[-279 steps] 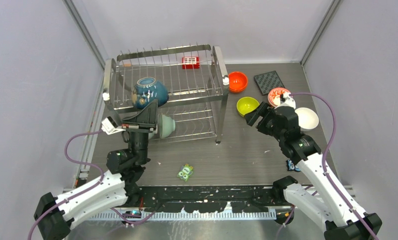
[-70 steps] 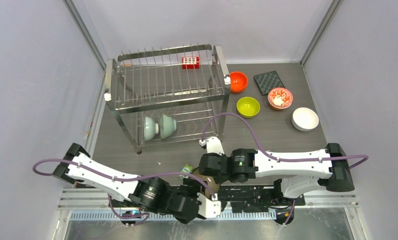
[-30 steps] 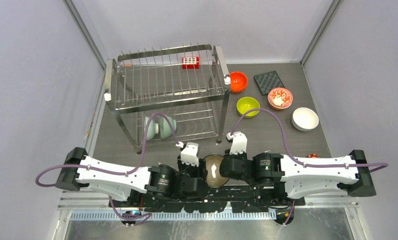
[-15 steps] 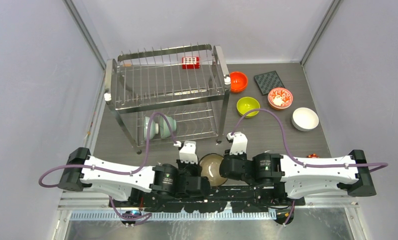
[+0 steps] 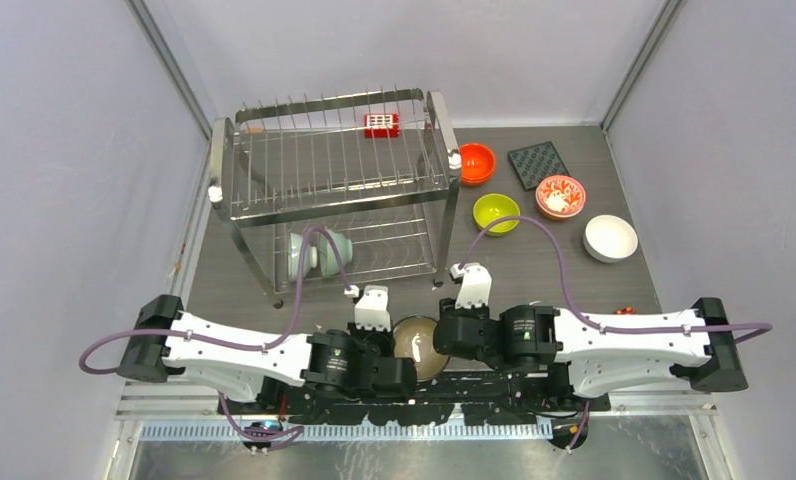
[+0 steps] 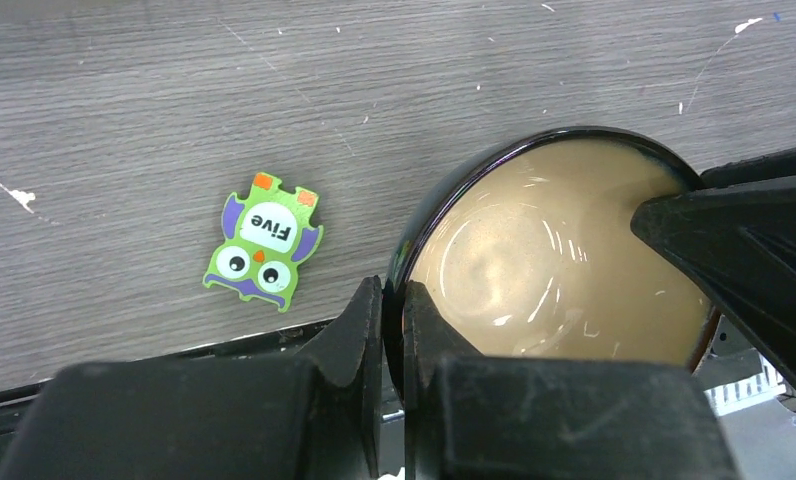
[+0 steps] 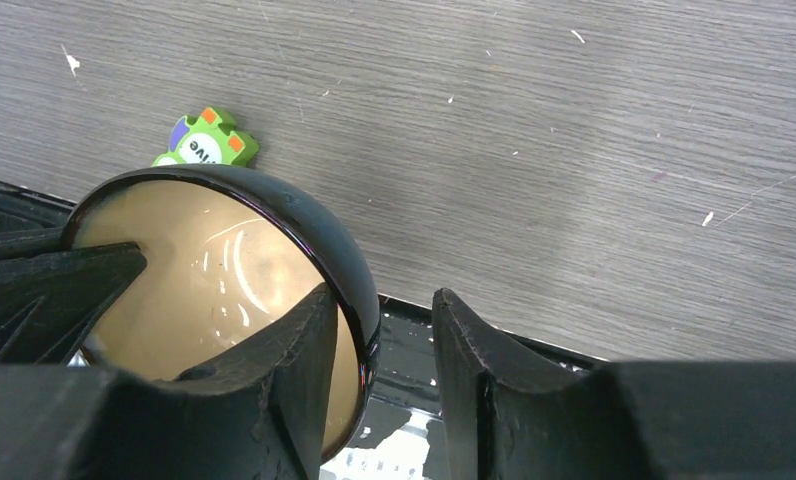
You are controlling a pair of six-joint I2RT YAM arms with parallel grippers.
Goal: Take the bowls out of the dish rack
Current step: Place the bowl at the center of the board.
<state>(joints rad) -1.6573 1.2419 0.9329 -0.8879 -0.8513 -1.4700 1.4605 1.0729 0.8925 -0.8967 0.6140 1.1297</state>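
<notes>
Bowl [image 5: 417, 345], dark outside and tan inside, hangs between my two pincers at the near edge of the desk [image 6: 474, 80]. My left pincer [image 6: 392, 290] is pinched narrow on its rim. My right pincer [image 7: 382, 300] stands wide astride the far rim, its outer finger clear of the wall. If the left lets go before the right closes, the glossy rim could slip and the bowl could fall. I can't see its underside. Beyond both pincers, a cable partly covers two pale bowls [image 5: 314, 250] low in the rack [image 5: 334, 160].

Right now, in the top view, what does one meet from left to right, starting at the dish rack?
dish rack → yellow-green bowl → red-flowered bowl → white bowl
</notes>
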